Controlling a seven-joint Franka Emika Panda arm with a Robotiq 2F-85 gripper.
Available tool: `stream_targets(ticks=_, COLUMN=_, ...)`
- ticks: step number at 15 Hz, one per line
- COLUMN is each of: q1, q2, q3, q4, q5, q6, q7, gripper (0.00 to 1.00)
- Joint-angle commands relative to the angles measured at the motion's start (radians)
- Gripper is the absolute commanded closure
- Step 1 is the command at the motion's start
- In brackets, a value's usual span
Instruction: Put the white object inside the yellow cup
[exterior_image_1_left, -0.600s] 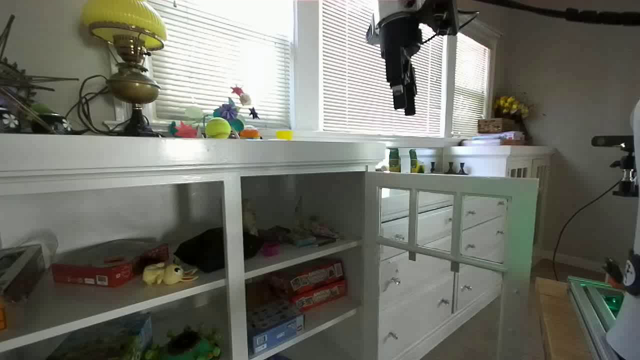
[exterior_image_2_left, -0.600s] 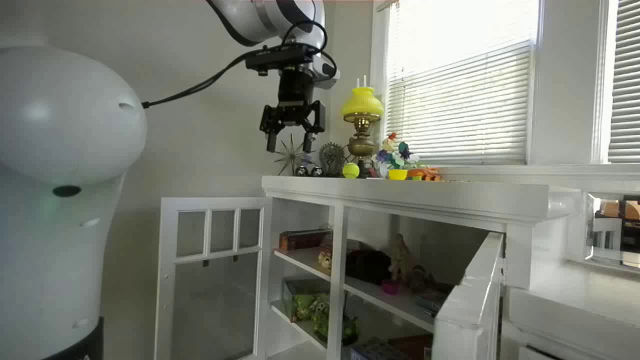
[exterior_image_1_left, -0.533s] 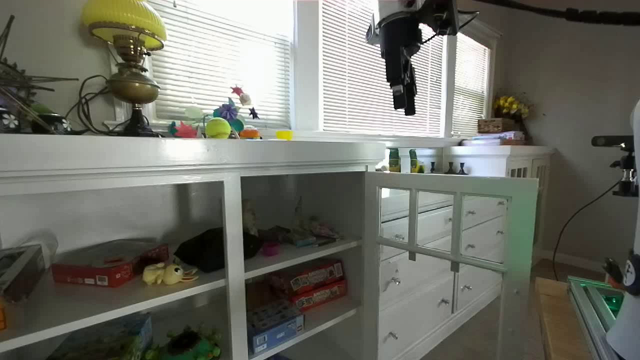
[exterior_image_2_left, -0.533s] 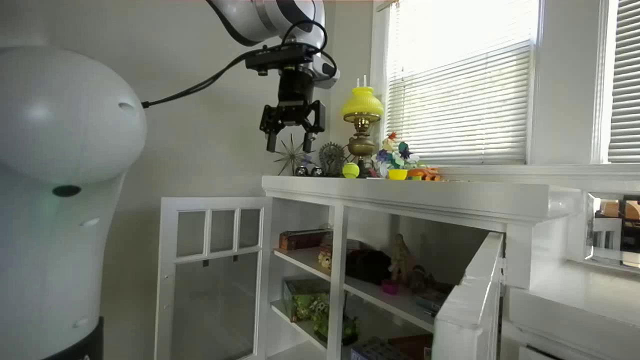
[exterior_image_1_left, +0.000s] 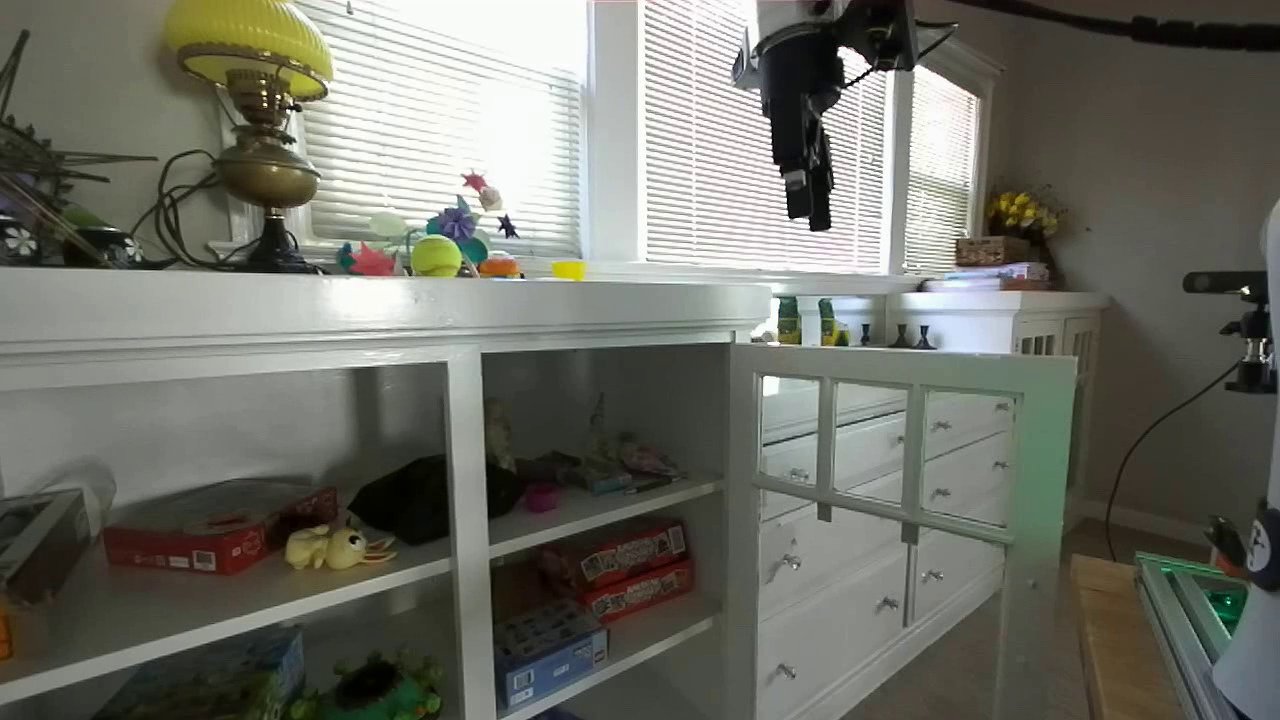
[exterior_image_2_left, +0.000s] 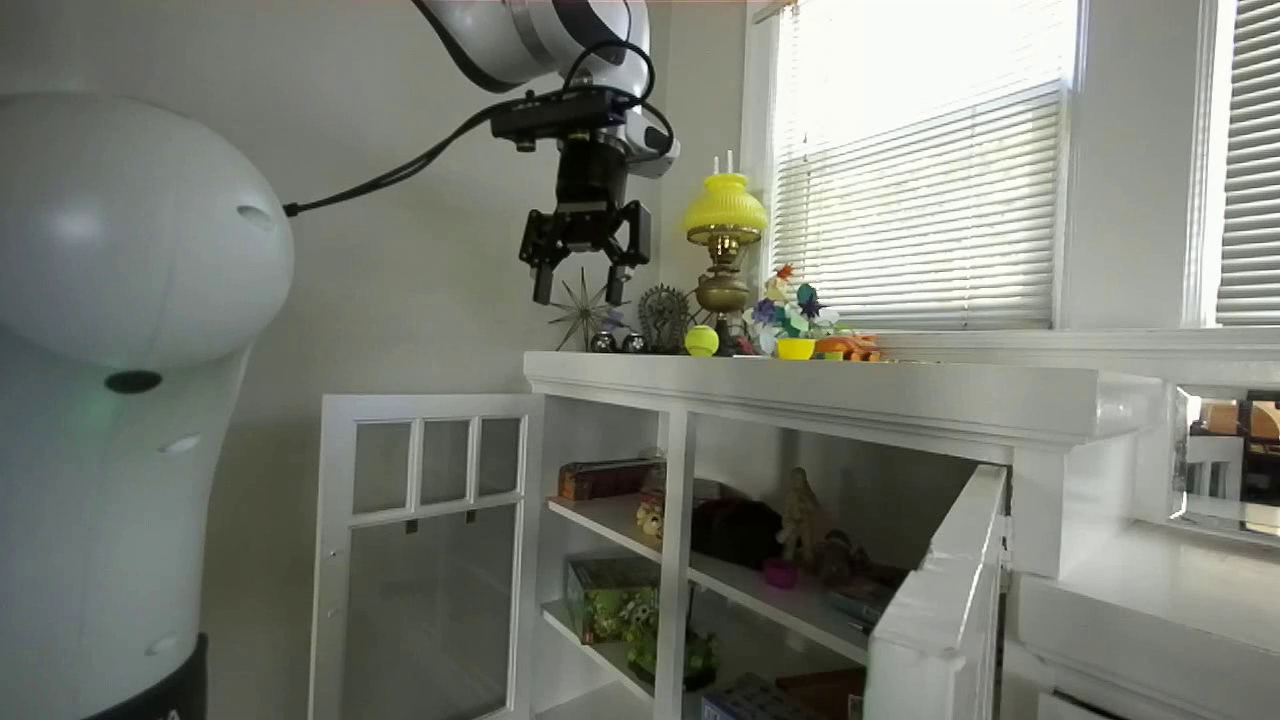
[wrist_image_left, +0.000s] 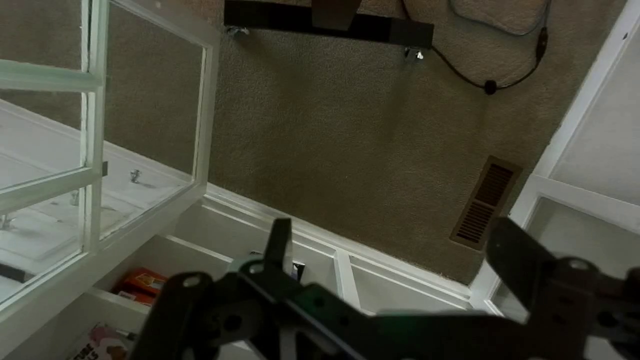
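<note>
While the hand (exterior_image_2_left: 579, 287) is held higher than the white surface (exterior_image_1_left: 380, 303), its fingers (exterior_image_2_left: 543, 285) are spread, with a clear gap seen between them. On that surface, in both exterior views, the yellow cup (exterior_image_2_left: 795, 349) can be seen upright, just beside an orange object (exterior_image_2_left: 850, 346) and near a tennis ball (exterior_image_2_left: 701, 341). Which item is the white object cannot be told. On the shelves below, lettering too small to be read is printed on stacked red boxes (exterior_image_1_left: 638, 598); barcode-like labels are carried by a blue box (exterior_image_1_left: 560, 662) and a wide red carton (exterior_image_1_left: 165, 548). In the wrist view, what looks like "TUBE" can be read on a package (wrist_image_left: 107, 347), a second line being cut by the view's edge.
</note>
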Motion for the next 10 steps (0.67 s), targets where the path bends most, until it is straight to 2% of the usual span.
stream_targets(ticks=1, q1=-0.008, q2=0.074, q3=-0.004, q4=0.043, q5=-0.003, q6=0.059, q7=0.012, gripper=0.0)
stream_targets(ticks=6, q1=-0.021, q2=0.265, q3=-0.021, q4=0.205, q5=0.013, q6=0.205, q7=0.027, gripper=0.0)
stream_targets(ticks=10, q1=-0.016, q2=0.441, q3=-0.009, q4=0.4, q5=0.005, q6=0.253, q7=0.047, gripper=0.0)
